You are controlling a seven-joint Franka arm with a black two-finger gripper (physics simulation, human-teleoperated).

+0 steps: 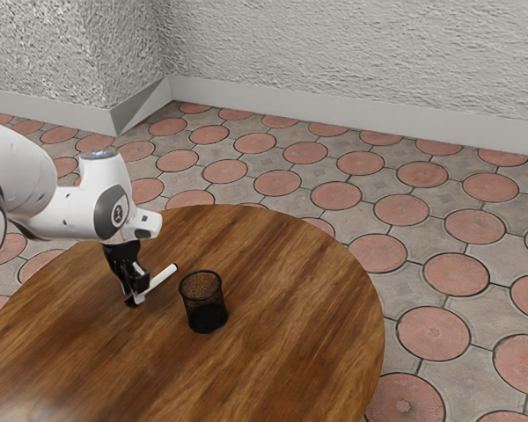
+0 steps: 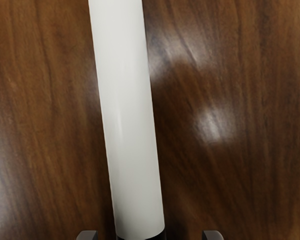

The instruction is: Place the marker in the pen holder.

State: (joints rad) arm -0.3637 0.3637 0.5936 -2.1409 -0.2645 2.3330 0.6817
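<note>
Red-disc floor tiles (image 1: 336,194) surround one round wooden tabletop (image 1: 282,352) bearing one black pen holder (image 1: 204,303). One white marker (image 1: 162,279), in the exterior view's left half, points its long axis from one wide-spread hand (image 1: 135,297) slantwise toward that view's upper right.

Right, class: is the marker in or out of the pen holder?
Out: the marker is beside the pen holder, with bare table showing between them.

White marker (image 1: 162,278) with black ends, black pen holder (image 1: 205,309), brown wood-grained worktop (image 1: 286,290), black end effector (image 1: 135,294), white arm (image 1: 69,214), grey floor (image 1: 475,380) with pinkish circles
</note>
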